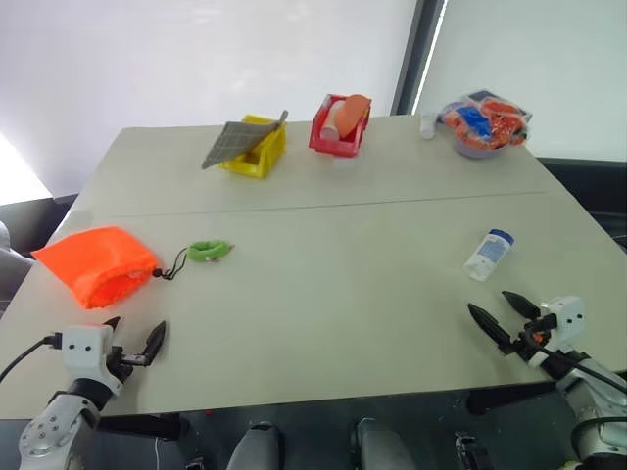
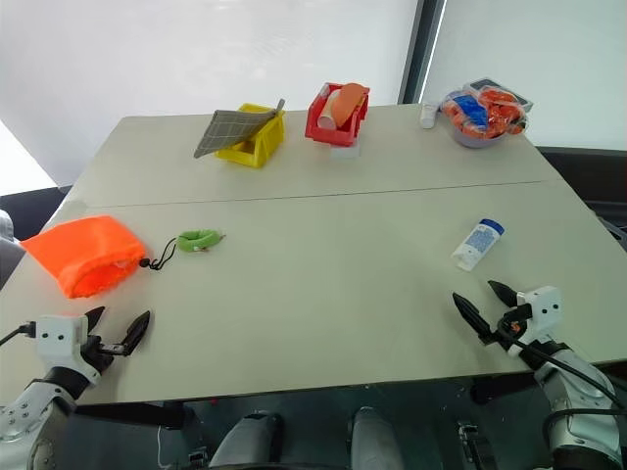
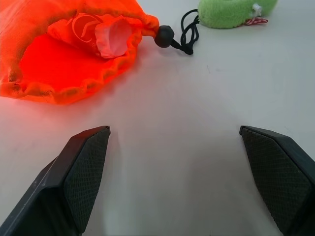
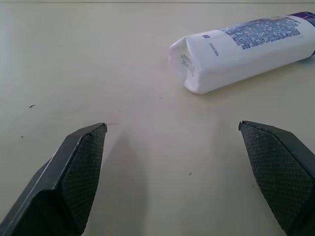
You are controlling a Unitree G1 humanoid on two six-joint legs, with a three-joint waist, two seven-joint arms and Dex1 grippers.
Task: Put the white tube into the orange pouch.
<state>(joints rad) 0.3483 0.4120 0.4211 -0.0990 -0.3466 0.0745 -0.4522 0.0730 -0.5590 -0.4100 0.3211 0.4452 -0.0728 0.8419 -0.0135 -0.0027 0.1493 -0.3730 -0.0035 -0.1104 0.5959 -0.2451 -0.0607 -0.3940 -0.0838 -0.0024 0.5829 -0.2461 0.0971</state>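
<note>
Right wrist view puts the white tube (image 4: 241,51) lying flat on the tabletop (image 4: 123,59), just ahead of the right pincer (image 4: 189,162), toward 1 o'clock from the gap between its 2 fingers. Spread wide, that pincer, and holding nothing; likewise the left pincer (image 3: 174,162), also wide and empty, with the orange pouch (image 3: 64,54) close ahead at 11 o'clock.

Seen from the head, the tube (image 1: 488,254) rests on the right half of the tabletop, about 12 o'clock from the right pincer (image 1: 502,315) and well apart from the pouch (image 1: 96,264) at the far left edge. Long axis runs roughly from 7 o'clock to 1 o'clock: crimped flat end nearest the pincer, blue cap (image 1: 501,236) pointing away and a little right.

Step in hand, by judgement: reach for the orange pouch, not yet begun. Tube grasp, later, best done by easing forward and slightly right, turning the wrist so the 2 fingers straddle the body across its short width, near mid-length rather than at the thin crimp or the cap. Worth lowering until the tips nearly skim the tabletop before closing, since a round tube may roll or squirt out. Pouch mouth (image 3: 110,34) looks bunched by the black cord (image 3: 187,32), so likely needs holding open by the left pincer.
</note>
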